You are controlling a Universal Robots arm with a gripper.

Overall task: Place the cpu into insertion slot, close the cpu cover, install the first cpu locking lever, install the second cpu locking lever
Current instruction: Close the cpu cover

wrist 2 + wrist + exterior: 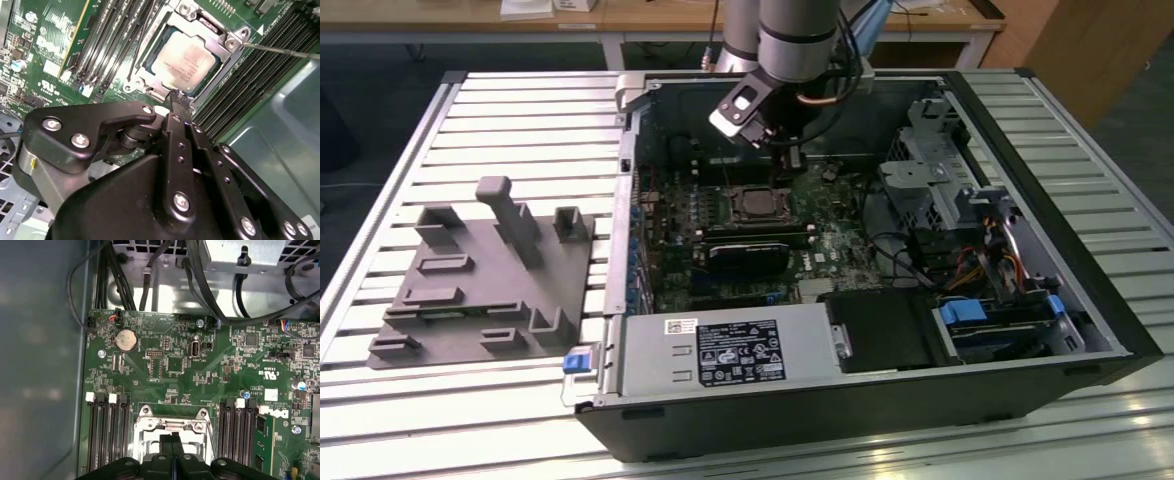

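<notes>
The cpu (185,57), a silvery-beige square chip, lies flat in the socket (754,205) on the green motherboard. The cpu cover (200,30), a silver frame, lies down around the chip, whose top shows through its window. In the first wrist view the cover (150,427) sits just beyond the fingers. My gripper (180,97) is shut with nothing between its fingers, its tip close to one edge of the socket. It also shows in the first wrist view (172,439) and, in the exterior view, as the gripper (790,165) hanging over the board behind the socket. A thin metal lever rod (280,51) juts from a socket corner across the memory slots.
Memory slots (107,435) flank the socket on both sides. A black card (747,250) lies in front of the socket, and a power supply (720,355) fills the case's front. A drive cage and cables (947,200) crowd the exterior view's right. A grey fixture (480,270) stands outside the case.
</notes>
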